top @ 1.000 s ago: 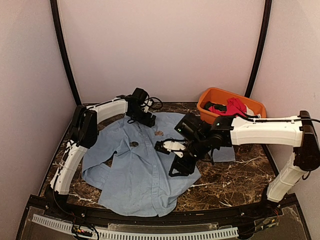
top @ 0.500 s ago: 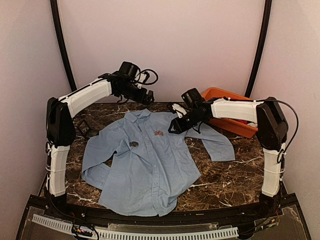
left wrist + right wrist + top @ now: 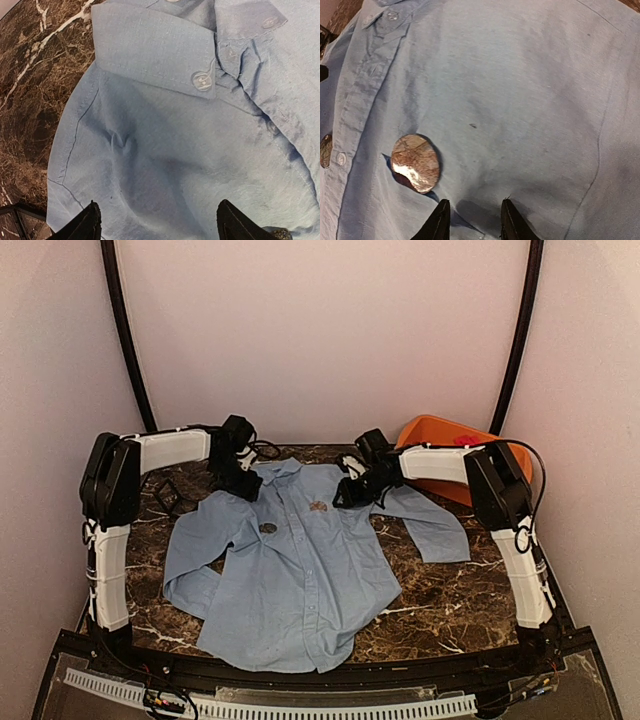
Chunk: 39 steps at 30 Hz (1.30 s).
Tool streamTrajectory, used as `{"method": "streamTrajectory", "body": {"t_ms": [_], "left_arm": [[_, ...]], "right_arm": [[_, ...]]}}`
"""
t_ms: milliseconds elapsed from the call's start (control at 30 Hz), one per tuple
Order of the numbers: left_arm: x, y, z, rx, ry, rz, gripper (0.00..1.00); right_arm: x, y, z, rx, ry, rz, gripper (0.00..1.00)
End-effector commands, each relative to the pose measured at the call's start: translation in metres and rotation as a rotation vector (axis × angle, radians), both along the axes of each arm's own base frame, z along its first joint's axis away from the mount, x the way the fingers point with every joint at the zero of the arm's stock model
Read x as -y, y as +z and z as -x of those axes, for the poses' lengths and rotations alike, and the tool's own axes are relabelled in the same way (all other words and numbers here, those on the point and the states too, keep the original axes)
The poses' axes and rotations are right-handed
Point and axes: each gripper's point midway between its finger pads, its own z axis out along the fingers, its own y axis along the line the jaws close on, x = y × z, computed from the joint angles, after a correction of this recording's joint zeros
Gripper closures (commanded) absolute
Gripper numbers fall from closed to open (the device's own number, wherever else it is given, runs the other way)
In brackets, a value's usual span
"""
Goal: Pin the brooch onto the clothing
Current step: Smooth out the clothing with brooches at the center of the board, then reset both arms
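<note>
The table (image 3: 455, 590) is dark brown marble with white veins, closed in by plain pale walls (image 3: 320, 330), with a black curved pole (image 3: 124, 350) rising at each rear corner. The clothing (image 3: 300, 570), a light blue button-up shirt, lies flat across the middle, collar toward 12 o'clock and sleeves spread to 9 and 3.

Both arms are folded back, their upper links lying level along the rear of the table at 10 and 2 o'clock, wrists turned inward over the shirt's shoulders. The left gripper (image 3: 161, 227) hangs above the shoulder beside the buttoned collar. Its jaws stand wide apart with only cloth beneath them (nothing gripped). The right gripper (image 3: 475, 222) hovers over the chest panel on the other side. Its jaws are narrowly parted and likewise hold nothing.

The brooch (image 3: 268, 528), small and dark, sits on the shirt's chest at about 11 o'clock from the shirt's middle. A second, marbled brown disc (image 3: 415, 162) lies at 2 o'clock from it, just ahead of the right fingertips, near the button placket.

An orange basket (image 3: 440, 430) stands at 2 o'clock behind the right arm, and a scrap of red garment (image 3: 464, 440) shows inside it.
</note>
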Motion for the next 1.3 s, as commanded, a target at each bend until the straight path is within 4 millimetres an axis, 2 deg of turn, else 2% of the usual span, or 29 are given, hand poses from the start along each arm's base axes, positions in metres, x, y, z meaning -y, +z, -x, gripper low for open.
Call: {"method": "streamTrajectory", "body": {"t_ms": [0,233,400,433,467,500,533,567,600,633,667,700,733,767,800,833,867,900,933,967,1000,1033,1067,1100,1133,1167,1200,1233,1267], "left_arm": [[-0.008,-0.019,0.005,-0.043,0.008,-0.042,0.21],[-0.018,-0.061,-0.02,-0.052,0.042,-0.129,0.22],[-0.012,-0.068,-0.058,-0.003,0.045,-0.164,0.22],[-0.014,-0.081,-0.058,-0.03,0.039,-0.184,0.21],[-0.01,-0.067,-0.072,0.014,0.039,-0.181,0.2],[-0.012,-0.074,-0.072,-0.003,0.039,-0.198,0.18],[-0.011,-0.062,-0.082,0.03,0.049,-0.194,0.16],[-0.012,-0.054,-0.083,0.038,0.056,-0.192,0.13],[-0.012,-0.044,-0.084,0.054,0.068,-0.185,0.09],[-0.012,-0.023,-0.086,0.086,0.075,-0.171,0.07],[-0.013,-0.013,-0.083,0.096,0.104,-0.154,0.03],[-0.013,0.022,-0.083,0.15,0.119,-0.121,0.02],[-0.013,0.028,-0.076,0.145,0.131,-0.094,0.02],[-0.011,0.058,-0.066,0.173,0.14,-0.04,0.01],[-0.009,0.073,-0.062,0.196,0.142,-0.012,0.01],[-0.008,0.103,-0.048,0.227,0.141,0.034,0.01],[-0.006,0.145,-0.036,0.295,0.133,0.078,0.01],[-0.008,0.144,-0.022,0.283,0.127,0.071,0.01],[-0.004,0.189,-0.005,0.368,0.109,0.116,0.01],[-0.006,0.179,0.012,0.347,0.089,0.109,0.01],[-0.004,0.22,0.03,0.438,0.07,0.182,0.01],[-0.003,0.197,0.051,0.379,0.054,0.219,0.01],[-0.004,0.228,0.07,0.452,0.039,0.296,0.01],[0.0,0.204,0.089,0.382,0.016,0.341,0.01],[-0.001,0.22,0.108,0.415,-0.005,0.399,0.01],[0.001,0.196,0.125,0.347,-0.028,0.42,0.01],[-0.002,0.207,0.142,0.372,-0.051,0.457,0.01],[-0.002,0.184,0.158,0.317,-0.082,0.458,0.01],[-0.007,0.196,0.174,0.355,-0.099,0.481,0.01]], "right_arm": [[0.028,-0.008,-0.026,-0.045,-0.134,-0.002,0.67],[0.066,-0.019,-0.049,-0.075,-0.257,0.02,0.68],[0.075,-0.013,-0.06,-0.047,-0.257,0.046,0.68],[0.075,-0.011,-0.061,-0.038,-0.255,0.054,0.68],[0.075,-0.005,-0.063,-0.025,-0.251,0.056,0.68],[0.074,0.0,-0.062,-0.016,-0.242,0.052,0.68],[0.072,0.01,-0.06,-0.002,-0.229,0.043,0.67],[0.069,0.022,-0.056,0.018,-0.209,0.03,0.62],[0.065,0.037,-0.05,0.044,-0.189,0.021,0.47],[0.06,0.057,-0.044,0.085,-0.171,0.013,0.11],[0.057,0.075,-0.034,0.122,-0.161,0.015,0.03],[0.055,0.096,-0.024,0.162,-0.153,0.013,0.02],[0.052,0.129,-0.01,0.222,-0.137,-0.01,0.01],[0.049,0.15,0.006,0.259,-0.118,-0.027,0.01],[0.048,0.166,0.021,0.288,-0.108,-0.04,0.01],[0.048,0.183,0.037,0.32,-0.103,-0.055,0.01],[0.049,0.198,0.052,0.346,-0.101,-0.071,0.01],[0.052,0.213,0.068,0.372,-0.105,-0.086,0.01],[0.056,0.225,0.083,0.378,-0.115,-0.106,0.01],[0.058,0.235,0.099,0.366,-0.097,-0.133,0.01],[0.058,0.246,0.117,0.365,-0.047,-0.173,0.02],[0.056,0.245,0.138,0.354,0.012,-0.211,0.01],[0.058,0.255,0.153,0.375,0.04,-0.257,0.01],[0.061,0.26,0.165,0.389,0.048,-0.289,0.01],[0.067,0.268,0.175,0.407,0.049,-0.316,0.01],[0.073,0.271,0.185,0.414,0.053,-0.331,0.02],[0.079,0.272,0.193,0.422,0.054,-0.34,0.01],[0.086,0.276,0.201,0.44,0.052,-0.352,0.01],[0.092,0.28,0.208,0.458,0.053,-0.364,0.01]]}}
